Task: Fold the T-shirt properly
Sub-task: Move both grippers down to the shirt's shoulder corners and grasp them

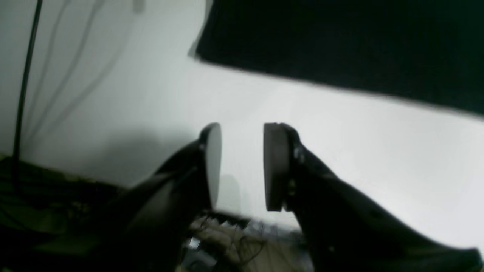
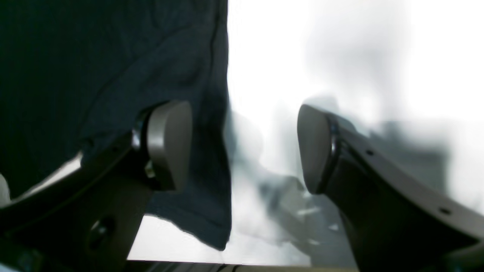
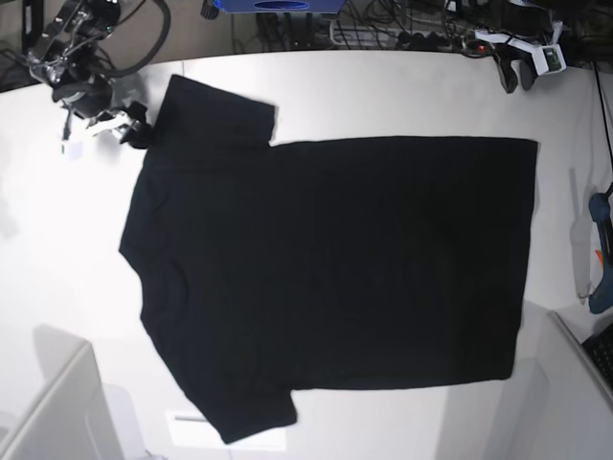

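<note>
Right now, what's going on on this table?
A two-armed robot is working on a black T-shirt, which lies spread flat on the white table, not yet folded. The right tool hangs open by the sleeve at the far corner. The left tool is open and empty, off the cloth.

Black T-shirt [image 3: 335,278] flat, plain side up

- Work surface: I see a broad, matte white table [image 3: 402,96] filling the base view.
- On it: a large black short-sleeved cloth T-shirt [image 3: 335,268], spread flat, plain side up, collar toward that view's left edge, hem toward its right.
- At the table's right edge: a blue object [image 3: 603,278], too small to identify.
</note>
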`<state>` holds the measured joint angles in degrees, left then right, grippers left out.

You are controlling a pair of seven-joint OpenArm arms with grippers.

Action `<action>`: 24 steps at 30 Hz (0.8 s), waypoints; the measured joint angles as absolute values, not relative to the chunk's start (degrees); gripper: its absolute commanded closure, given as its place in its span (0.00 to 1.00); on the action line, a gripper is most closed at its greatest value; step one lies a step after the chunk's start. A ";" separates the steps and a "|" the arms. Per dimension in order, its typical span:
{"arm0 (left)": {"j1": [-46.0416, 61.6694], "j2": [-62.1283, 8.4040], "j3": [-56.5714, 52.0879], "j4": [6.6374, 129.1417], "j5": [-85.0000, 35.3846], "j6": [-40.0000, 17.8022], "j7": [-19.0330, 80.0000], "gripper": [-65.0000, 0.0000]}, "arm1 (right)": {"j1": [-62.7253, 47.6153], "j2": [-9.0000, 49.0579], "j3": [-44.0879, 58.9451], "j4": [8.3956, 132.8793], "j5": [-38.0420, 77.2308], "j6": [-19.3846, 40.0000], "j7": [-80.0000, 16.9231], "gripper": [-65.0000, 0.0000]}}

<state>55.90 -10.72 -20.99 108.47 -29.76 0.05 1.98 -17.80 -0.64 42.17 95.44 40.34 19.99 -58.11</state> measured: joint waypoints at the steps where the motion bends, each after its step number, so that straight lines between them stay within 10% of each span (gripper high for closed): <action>1: 55.66 -10.31 -21.23 108.40 -31.99 0.05 1.89 0.71 | -17.80 -0.60 42.17 95.18 40.36 20.03 -57.80 0.37; 16: 53.98 -11.75 -21.91 107.61 -42.98 0.38 2.17 0.71 | -18.44 -0.95 35.66 93.69 42.46 24.10 -56.58 0.39; 24: 49.80 -11.27 -27.29 100.71 -57.60 0.64 7.60 0.69 | -16.95 -0.32 35.73 88.40 43.13 24.29 -55.68 1.00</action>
<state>49.80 -11.27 -27.29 100.71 -57.60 0.64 7.60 -16.95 -0.32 35.73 88.40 43.13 24.29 -55.68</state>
